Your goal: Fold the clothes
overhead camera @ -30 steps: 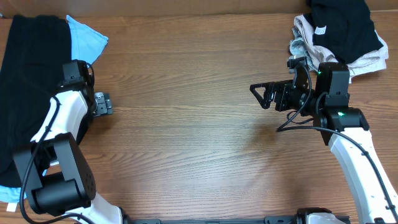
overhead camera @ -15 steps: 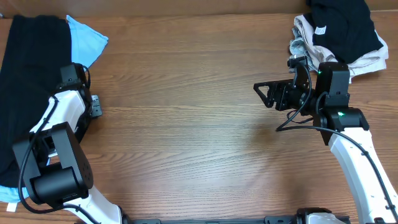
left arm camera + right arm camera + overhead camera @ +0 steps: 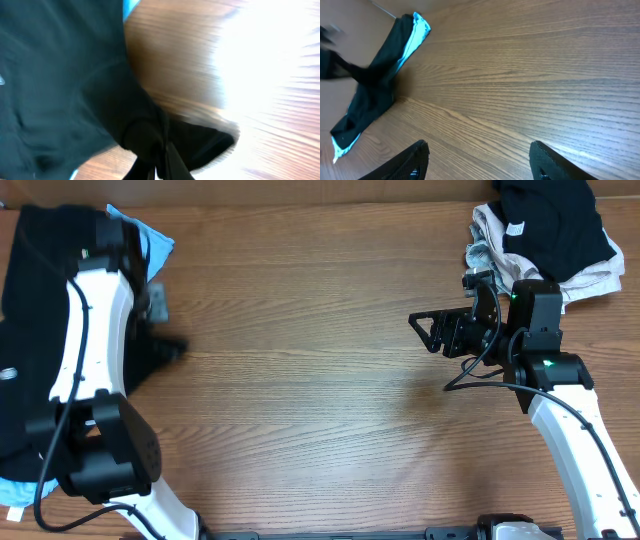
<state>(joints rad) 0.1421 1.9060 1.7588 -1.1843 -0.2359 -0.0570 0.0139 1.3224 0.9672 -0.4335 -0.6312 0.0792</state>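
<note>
A wide brown wooden tabletop seen from above, bare across its middle; along the far left edge lies a large black garment, spread loosely rather than folded, with a light blue garment showing at its top corner; in the upper right corner sits a crumpled heap of clothes, black on pale, a small white tag showing on the black piece. The left pincer reaches over the right edge of the black garment, clamped tight; the blurred wrist view shows dark fabric gathered to a point at its tips, so it appears to have hold of that edge. The right pincer hangs above bare wood near the heap, jaws partly apart and holding nothing. The folding looks barely begun: no neat fold shows anywhere; the black garment needs laying flat and folding, and the heap appears untouched.
</note>
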